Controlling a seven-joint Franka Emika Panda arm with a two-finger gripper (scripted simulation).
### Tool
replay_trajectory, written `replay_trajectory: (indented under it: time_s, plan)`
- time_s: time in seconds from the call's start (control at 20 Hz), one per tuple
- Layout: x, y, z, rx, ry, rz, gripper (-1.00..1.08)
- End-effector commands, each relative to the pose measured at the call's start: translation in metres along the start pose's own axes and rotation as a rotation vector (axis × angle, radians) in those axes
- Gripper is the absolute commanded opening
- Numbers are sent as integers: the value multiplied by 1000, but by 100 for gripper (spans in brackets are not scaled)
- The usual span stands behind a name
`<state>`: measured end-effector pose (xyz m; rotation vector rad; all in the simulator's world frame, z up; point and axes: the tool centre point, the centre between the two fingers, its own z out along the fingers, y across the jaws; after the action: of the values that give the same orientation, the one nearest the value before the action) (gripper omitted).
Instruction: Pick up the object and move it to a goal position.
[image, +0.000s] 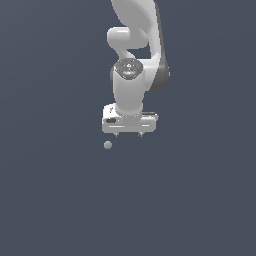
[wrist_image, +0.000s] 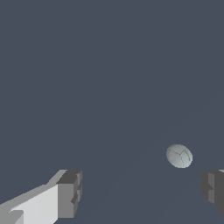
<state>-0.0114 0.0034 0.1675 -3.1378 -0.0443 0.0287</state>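
A tiny pale grey-blue ball (image: 108, 145) lies on the dark grey floor, a little below and to the exterior view's left of my gripper (image: 128, 134). The gripper is white, points straight down and hangs above the floor with its two short fingers spread apart; nothing is between them. In the wrist view the ball (wrist_image: 179, 156) shows close to one dark fingertip (wrist_image: 213, 189), apart from it and just outside the gap between the fingers. The other fingertip (wrist_image: 69, 192) is far from the ball. The gripper (wrist_image: 141, 192) is open and empty.
The white arm (image: 135, 45) rises behind the gripper toward the top of the exterior view. The floor (image: 60, 200) is a plain dark grey-blue surface with no other objects in sight.
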Motion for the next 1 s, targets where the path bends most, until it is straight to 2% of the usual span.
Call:
replay_trajectory:
  time_s: [0.0,0.95]
  plan:
    - [-1,6,5,-1,1,-27,100]
    - [-22,77,69,-6,11,-378,100]
